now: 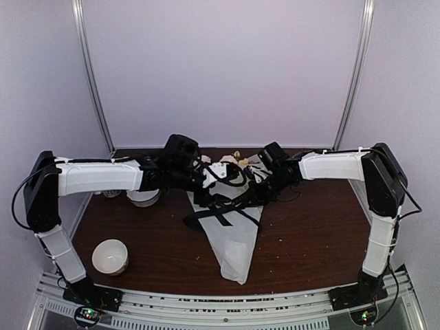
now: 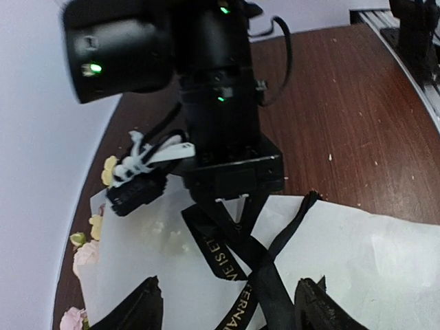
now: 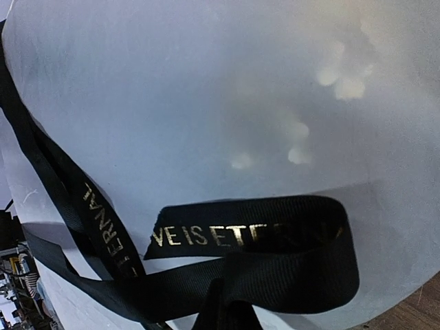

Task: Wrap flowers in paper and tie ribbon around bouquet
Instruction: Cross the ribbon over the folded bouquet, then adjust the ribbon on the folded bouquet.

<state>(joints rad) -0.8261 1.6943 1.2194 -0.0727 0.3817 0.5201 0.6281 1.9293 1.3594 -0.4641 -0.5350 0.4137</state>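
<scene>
The bouquet lies mid-table as a white paper (image 1: 235, 240) cone, its tip toward the arms and pink and yellow flowers (image 2: 86, 253) at its far, wide end. The black ribbon (image 1: 218, 210) with gold lettering crosses itself over the cone's upper part. My right gripper (image 2: 240, 203) reaches in from the right and is shut on a ribbon strand just above the crossing; in its own view the ribbon (image 3: 275, 240) loops over the paper (image 3: 206, 89) right at its tips (image 3: 230, 313). My left gripper (image 2: 230, 283) hovers over the cone, open, with the ribbon (image 2: 265, 275) crossing between its fingers (image 2: 141, 308).
A white bowl (image 1: 111, 256) stands at the near left of the brown table (image 1: 316, 234). A second white bowl (image 1: 144, 197) sits under the left forearm. The metal rail with both arm bases (image 1: 227, 302) runs along the near edge.
</scene>
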